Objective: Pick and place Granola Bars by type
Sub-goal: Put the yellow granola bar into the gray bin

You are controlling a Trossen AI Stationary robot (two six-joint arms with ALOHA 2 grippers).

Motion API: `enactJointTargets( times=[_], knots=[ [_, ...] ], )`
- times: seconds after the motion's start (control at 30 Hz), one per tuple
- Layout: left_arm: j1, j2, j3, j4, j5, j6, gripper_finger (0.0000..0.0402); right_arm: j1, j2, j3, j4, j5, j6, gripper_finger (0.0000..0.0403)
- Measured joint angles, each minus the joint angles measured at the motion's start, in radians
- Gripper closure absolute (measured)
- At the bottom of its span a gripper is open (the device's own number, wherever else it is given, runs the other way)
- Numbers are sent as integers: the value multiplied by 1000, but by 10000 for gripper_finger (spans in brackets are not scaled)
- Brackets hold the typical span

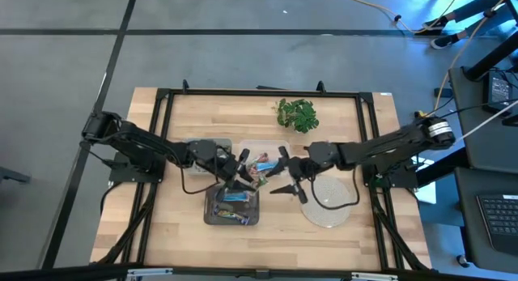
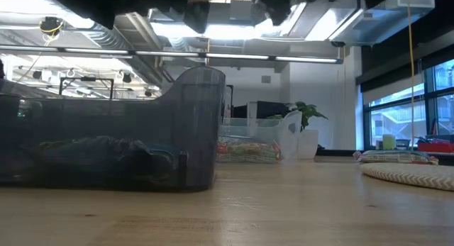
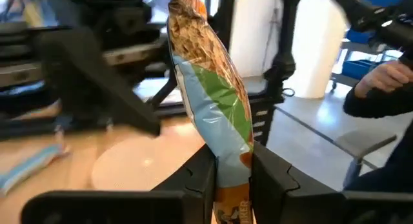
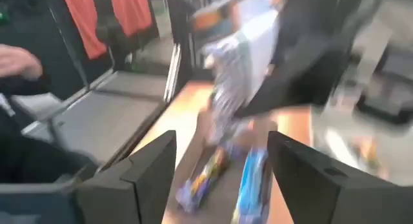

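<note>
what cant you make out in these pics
- Low view: both grippers are cut off by the top edge; the bars inside the dark bin are dimmed by its tinted wall.
- Right wrist view: motion blur smears the bars below the right gripper, so their types are unreadable.
- Left wrist view: the left gripper covers the lower end of its granola bar.
- High view: bars in the clear tray are too small to count.

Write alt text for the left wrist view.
The left claw is shut on an upright granola bar in a shiny blue, green and oat-printed wrapper. Behind it lie the light wooden table, a round pale mat, a dark arm, and a person's hand at the far edge.
</note>
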Motion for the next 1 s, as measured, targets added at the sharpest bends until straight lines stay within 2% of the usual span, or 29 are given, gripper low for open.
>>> enactJointTargets(
  times=[0.1,0.23,0.3,0.43,0.53,0.63,0.77,1.0],
  knots=[
    [43,-41,0,-105,0,-52,338,1,-49,0,-151,13,86,155],
    [115,-158,2,-392,-31,-109,338,1,-82,0,-341,74,191,155],
    [144,-225,2,-571,-115,-109,339,1,-87,0,-417,119,219,155],
    [174,-355,2,-891,-380,-94,339,1,-86,-1,-538,233,256,155],
    [187,-418,1,-1068,-459,-134,339,0,-90,-1,-618,286,275,155],
    [193,-433,1,-1181,-481,-196,339,0,-90,-1,-689,324,282,155],
    [194,-391,0,-1250,-521,-222,339,-9,-90,-1,-769,386,357,155],
    [194,-259,0,-1254,-496,-213,339,-29,-90,-1,-882,391,448,155]
  ],
)
